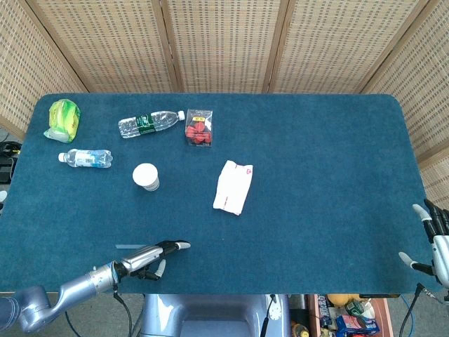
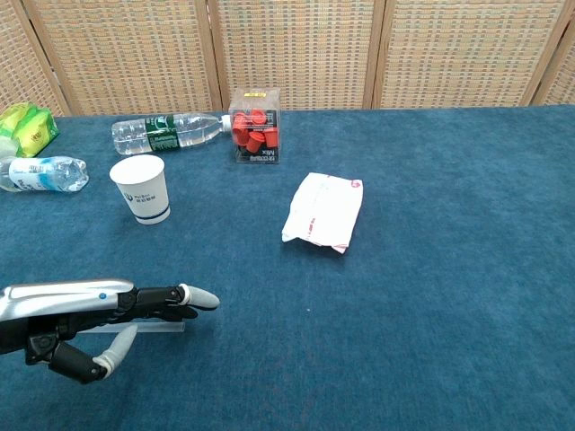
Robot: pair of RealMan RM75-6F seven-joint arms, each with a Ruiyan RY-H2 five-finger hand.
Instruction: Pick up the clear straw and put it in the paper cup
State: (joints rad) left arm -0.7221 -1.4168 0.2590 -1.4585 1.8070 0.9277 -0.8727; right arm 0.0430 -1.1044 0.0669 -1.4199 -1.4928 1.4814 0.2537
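The left hand (image 2: 108, 314) lies low over the near table edge, fingers stretched forward and spread, holding nothing; the clear straw (image 2: 144, 327) lies flat on the blue table (image 1: 330, 175) just under its fingers, partly hidden. The right hand (image 1: 433, 242) hangs off the far right edge, fingers apart and empty. Beyond the straw stands the paper cup (image 2: 141, 189), upright, with a small dark logo too small to read. Behind it lie a green-labelled water bottle (image 2: 166, 132), a blue-labelled bottle (image 2: 40, 173), a green packet (image 2: 25, 126) and a clear box of red caps (image 2: 253, 126). A white packet (image 2: 322, 211) lies mid-table; the right half is open carpet.
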